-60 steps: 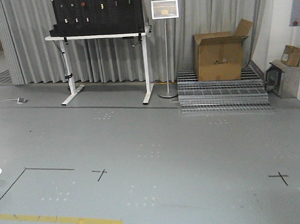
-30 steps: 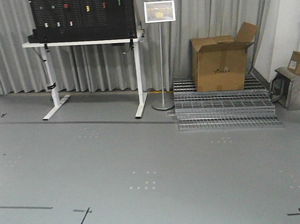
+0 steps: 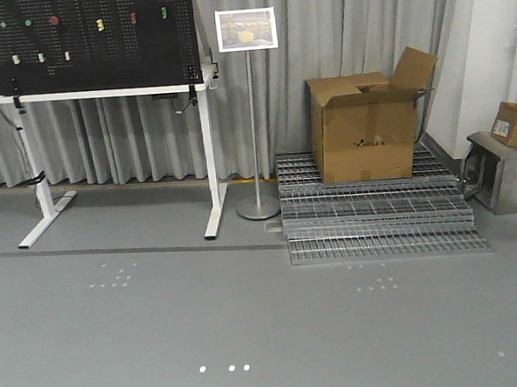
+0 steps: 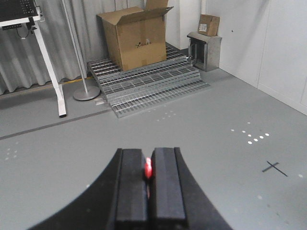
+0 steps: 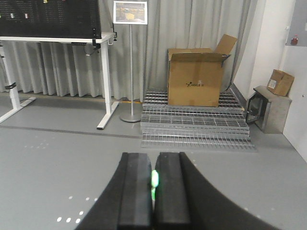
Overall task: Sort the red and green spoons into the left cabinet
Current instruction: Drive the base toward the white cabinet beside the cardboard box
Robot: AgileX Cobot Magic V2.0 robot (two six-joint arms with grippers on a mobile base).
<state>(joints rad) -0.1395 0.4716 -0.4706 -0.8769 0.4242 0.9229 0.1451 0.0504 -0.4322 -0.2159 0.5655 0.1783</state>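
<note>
In the left wrist view my left gripper [image 4: 148,158] is shut on the red spoon [image 4: 148,169], of which only a small bright sliver shows between the black fingers [image 4: 131,184]. The right wrist view has my right gripper [image 5: 153,163] shut on the green spoon [image 5: 154,179], again just a thin glossy strip pinched between the pads. Both grippers hang over bare grey floor. The left cabinet is out of view in every frame, and neither gripper appears in the front view.
Ahead stand a white-legged table with a black pegboard [image 3: 85,37], a sign on a thin pole [image 3: 251,113], a cardboard box [image 3: 365,127] on stacked metal grates [image 3: 377,224], and a small metal cabinet with a box [image 3: 503,170] by the right wall.
The front view has swung right and come closer: the pegboard table slid toward the left edge, and the floor tape marks have dropped out of view.
</note>
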